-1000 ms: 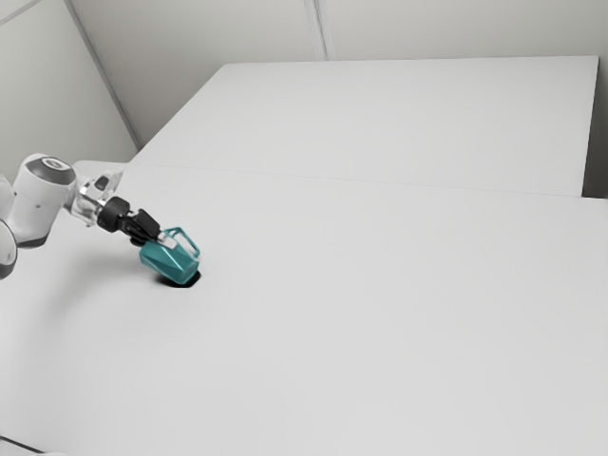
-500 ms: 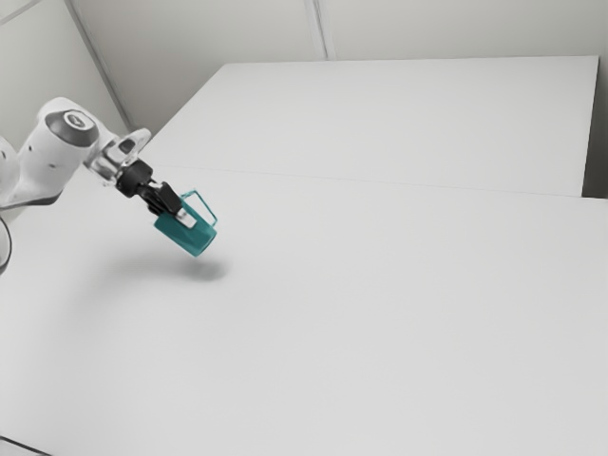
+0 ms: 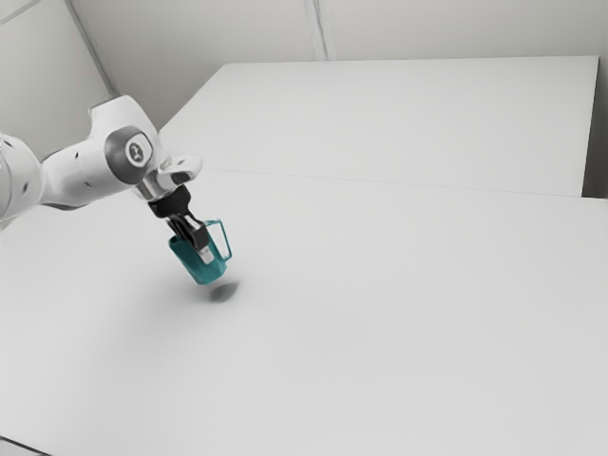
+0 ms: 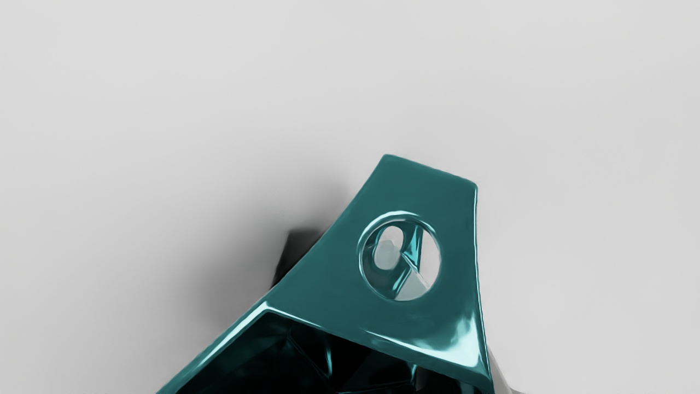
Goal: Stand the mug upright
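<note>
While the mug (image 3: 203,272) tilts above the tabletop (image 3: 380,332), my jaws pinch it.
Its inside is dark; I cannot tell its contents.

White table (image 3: 399,323), pale grey walls (image 3: 209,28)

The mug (image 3: 199,269) is a glossy teal one with flat, angular sides and a thin, squared handle (image 3: 226,239) on the exterior view's right. It hangs tilted in the tool (image 3: 200,249), just above the desk (image 3: 380,332), its mouth toward the exterior view's upper left and its base toward the lower right, near its shadow (image 3: 224,292). The wrist view shows a dark, hollow inside and a round opening in a broad teal face.
</note>
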